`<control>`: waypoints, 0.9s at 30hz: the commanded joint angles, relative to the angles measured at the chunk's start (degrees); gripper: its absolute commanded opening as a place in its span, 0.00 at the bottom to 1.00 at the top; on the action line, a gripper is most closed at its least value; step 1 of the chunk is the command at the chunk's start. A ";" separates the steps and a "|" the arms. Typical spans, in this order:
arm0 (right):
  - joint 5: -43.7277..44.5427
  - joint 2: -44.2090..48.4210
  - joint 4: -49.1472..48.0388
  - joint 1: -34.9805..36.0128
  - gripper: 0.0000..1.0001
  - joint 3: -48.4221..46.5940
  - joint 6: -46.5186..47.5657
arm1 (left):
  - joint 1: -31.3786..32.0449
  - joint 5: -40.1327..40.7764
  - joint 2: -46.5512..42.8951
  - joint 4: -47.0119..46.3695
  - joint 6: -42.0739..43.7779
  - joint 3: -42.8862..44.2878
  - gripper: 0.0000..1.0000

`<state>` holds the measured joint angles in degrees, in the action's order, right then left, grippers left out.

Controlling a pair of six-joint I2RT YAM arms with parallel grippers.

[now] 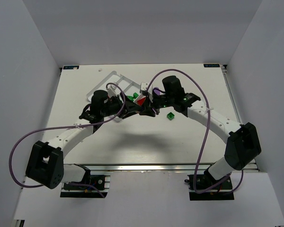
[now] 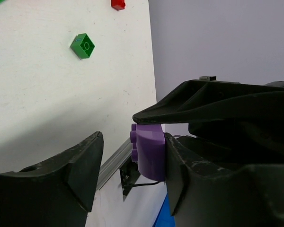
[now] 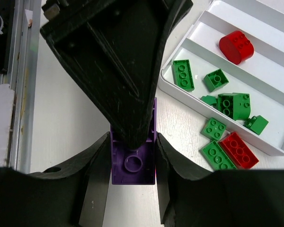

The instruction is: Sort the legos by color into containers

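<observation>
Purple plastic filled the right gripper (image 3: 132, 161): the purple brick (image 3: 132, 171) sat squeezed between both of its fingers, hollow underside toward the wrist camera, the jaws drawn partway in and tight on it. The left gripper (image 2: 131, 158) straddled the same brick from the opposite side with its jaws about half open. One finger (image 2: 180, 177) lay against the brick's smooth side. The other stood off the studded face with a clear gap, so it probably had no grip of its own.

Just right of the right gripper's fingertips, two green bricks (image 3: 213, 128) and a flat red brick (image 3: 239, 150) lay close together on the table (image 3: 61, 118), just outside the white tray (image 3: 180, 93). Farther that way, the tray's nearest compartment held several green pieces (image 3: 182, 74), and a rounded red brick (image 3: 236, 46) lay in the next one. Well ahead of the left gripper, a lone green brick (image 2: 83, 46) lay on the table.
</observation>
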<state>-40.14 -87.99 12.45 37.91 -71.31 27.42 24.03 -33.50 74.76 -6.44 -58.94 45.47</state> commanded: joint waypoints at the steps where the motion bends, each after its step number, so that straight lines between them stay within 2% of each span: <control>1: 0.24 -0.34 -1.90 0.76 0.00 -2.70 -0.26 | 0.58 -1.22 0.47 -0.85 0.84 1.72 0.61; 9: 0.59 -0.26 -2.43 0.85 0.00 -1.91 -0.52 | 0.67 -3.86 1.35 -5.25 -1.18 0.50 0.48; 12: 0.59 -0.34 -2.69 0.85 0.00 -1.90 -0.70 | 0.67 -4.65 1.44 -6.65 -1.79 -0.12 0.38; 13: 0.59 -0.43 -2.87 0.94 0.01 -1.82 -0.87 | 0.67 -5.00 1.35 -7.44 -2.23 -0.38 0.31; 15: 0.59 -0.52 -3.04 0.94 0.09 -1.73 -1.14 | 0.67 -5.61 1.35 -8.06 -2.50 -0.65 0.24; 16: 0.68 -0.52 -3.22 0.94 0.21 -1.64 -1.14 | 0.67 -5.88 1.35 -8.59 -2.76 -0.74 0.19; 20: 1.47 -0.52 -3.75 0.94 0.46 -0.94 -1.32 | 0.67 -6.14 1.35 -8.24 -2.41 -0.74 0.11; 25: 4.45 0.44 -3.66 0.85 0.76 0.73 0.00 | -0.12 -4.04 1.70 1.39 3.72 2.24 0.06; 26: 5.15 1.06 -3.48 0.85 0.79 1.17 0.44 | -1.00 -3.60 1.79 3.17 4.96 3.56 0.01; 27: 5.94 1.41 -3.40 0.76 0.82 2.13 1.22 | -1.70 -2.46 1.97 7.01 7.06 4.27 0.00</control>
<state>-36.64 -88.58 10.70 38.54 -70.89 27.33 23.94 -36.97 76.97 -7.09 -57.95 45.98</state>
